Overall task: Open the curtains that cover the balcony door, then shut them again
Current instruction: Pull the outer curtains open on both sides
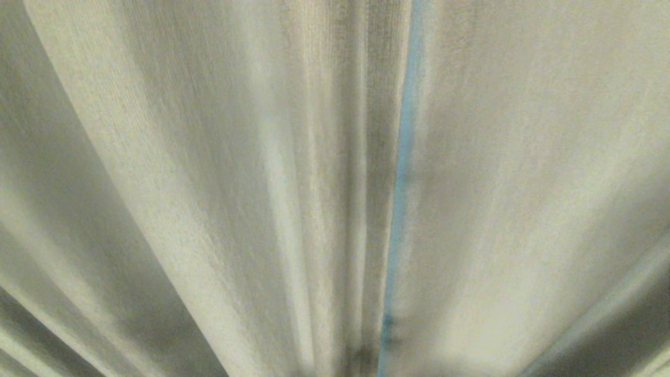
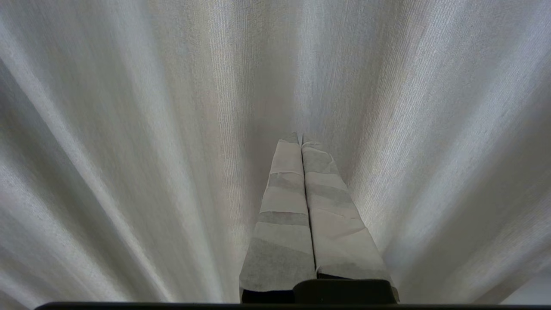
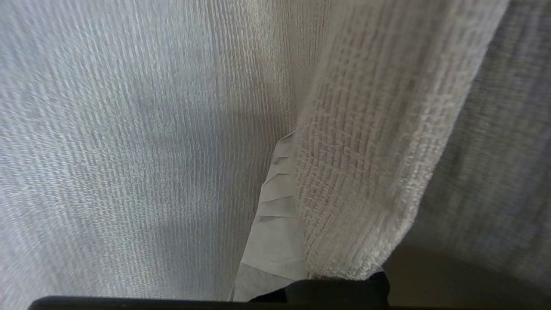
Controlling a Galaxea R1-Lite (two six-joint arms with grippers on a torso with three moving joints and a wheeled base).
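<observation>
You face the curtains (image 1: 209, 183) close up: pale beige-grey woven cloth in deep vertical pleats, split by a thin blue sliver of gap (image 1: 402, 173). Your left gripper (image 2: 300, 138) points at the folds, its paper-taped fingers (image 2: 284, 202) pressed together, empty. Your right gripper (image 3: 297, 137) has its fingers closed, one hidden behind a coarse ribbed fold (image 3: 366, 172).

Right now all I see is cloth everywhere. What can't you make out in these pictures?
- Balcony door: hidden in every view; the curtains fill each frame, only a thin blue slit shows between panels in the head view.
- Right gripper: one of its fingers shows in the right wrist view; a fold of curtain covers the other.
- Both arms: outside the head view.
- Left gripper: shut, tip at the curtain; contact unclear.
</observation>
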